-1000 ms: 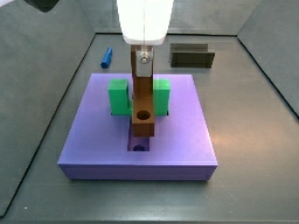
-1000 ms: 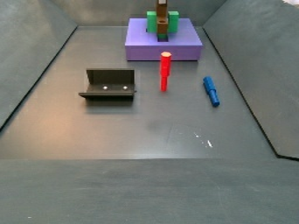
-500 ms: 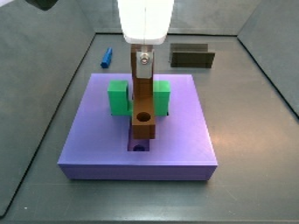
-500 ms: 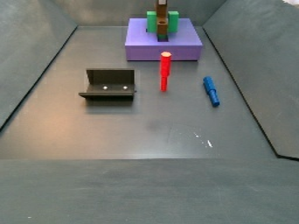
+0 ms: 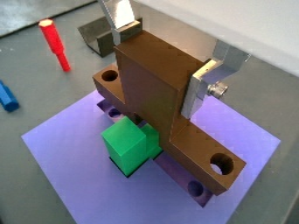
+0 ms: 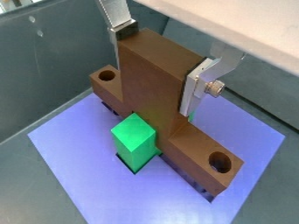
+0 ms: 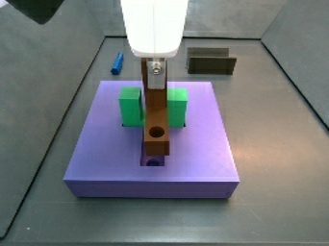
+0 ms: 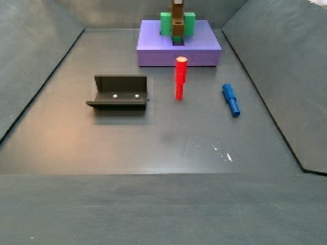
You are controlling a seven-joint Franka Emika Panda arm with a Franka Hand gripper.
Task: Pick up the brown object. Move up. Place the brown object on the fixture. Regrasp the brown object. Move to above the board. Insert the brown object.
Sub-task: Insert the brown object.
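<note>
We see our claw (image 5: 167,54) as two flat silver plates, one carrying a round screw head. In a side view its body (image 7: 153,27) is a bright white block above a silver finger.

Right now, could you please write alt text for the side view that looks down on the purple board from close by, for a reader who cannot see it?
The gripper holds the brown object upright over the central groove of the purple board, between the arms of the green U-shaped block. Behind the board, the dark fixture and a blue peg sit on the grey floor.
</note>
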